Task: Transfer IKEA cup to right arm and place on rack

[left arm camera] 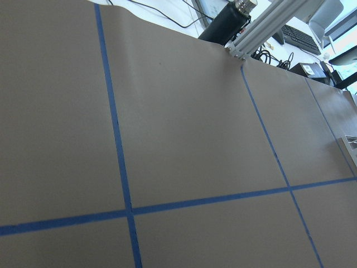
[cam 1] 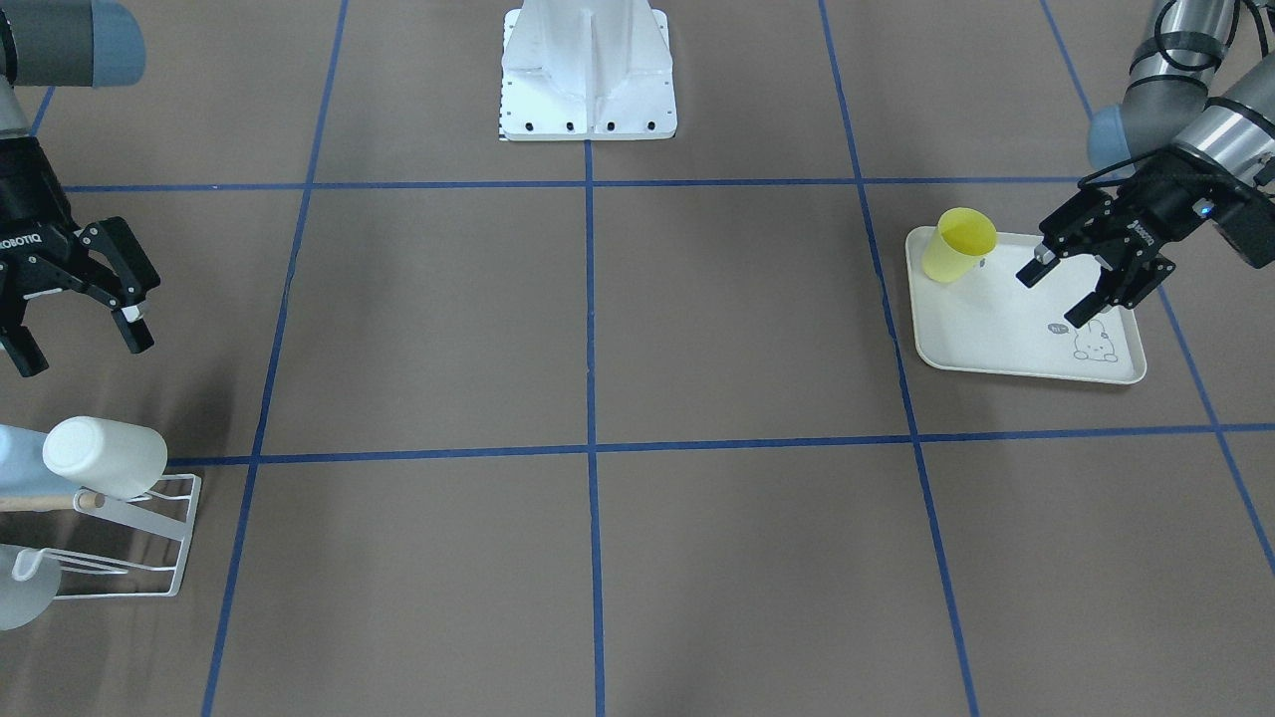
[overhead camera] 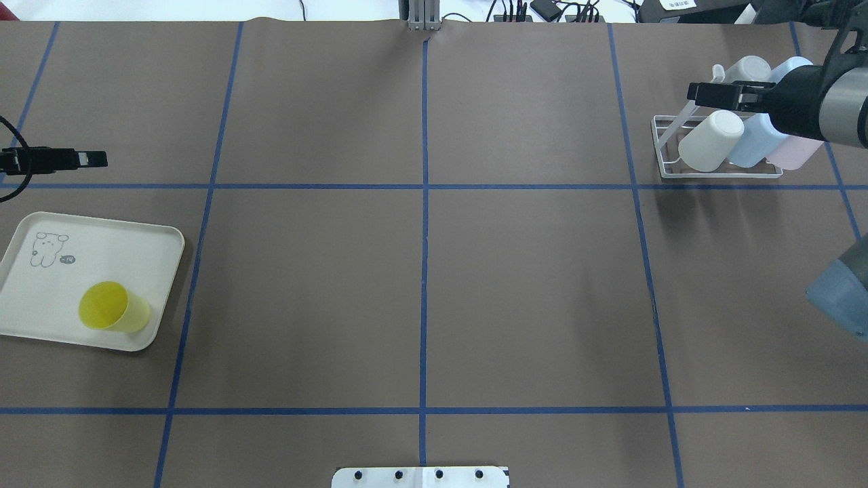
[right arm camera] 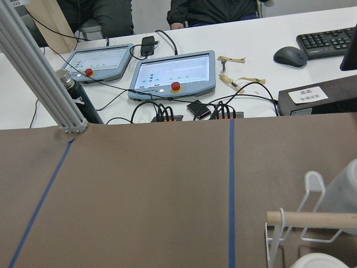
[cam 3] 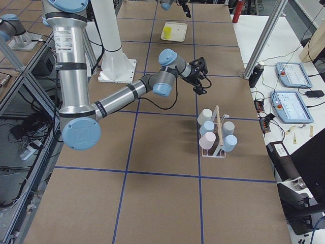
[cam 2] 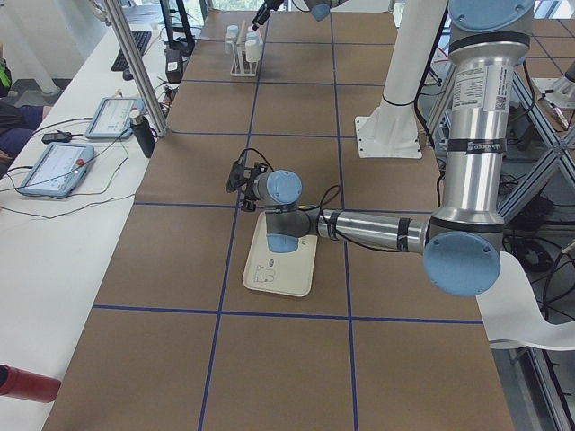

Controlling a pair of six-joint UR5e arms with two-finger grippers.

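The yellow IKEA cup [cam 1: 958,246] stands mouth up on a cream rabbit-print tray [cam 1: 996,329]. It also shows in the overhead view [overhead camera: 112,307] and the exterior right view [cam 3: 166,33]. My left gripper [cam 1: 1053,299] is open and empty, and hovers by the tray, apart from the cup. My right gripper [cam 1: 82,351] is open and empty, raised near the white wire rack [cam 1: 189,533]. In the overhead view the right gripper [overhead camera: 712,95] is over the rack [overhead camera: 712,175]. The rack's wooden dowel [right arm camera: 312,219] shows in the right wrist view.
The rack holds several cups, among them a white one [overhead camera: 708,140], a light-blue one [overhead camera: 756,142] and a pink one [overhead camera: 793,152]. The robot's white base [cam 1: 588,75] stands at mid-table. Blue tape lines cross the brown table. Tablets and cables lie beyond the far edge.
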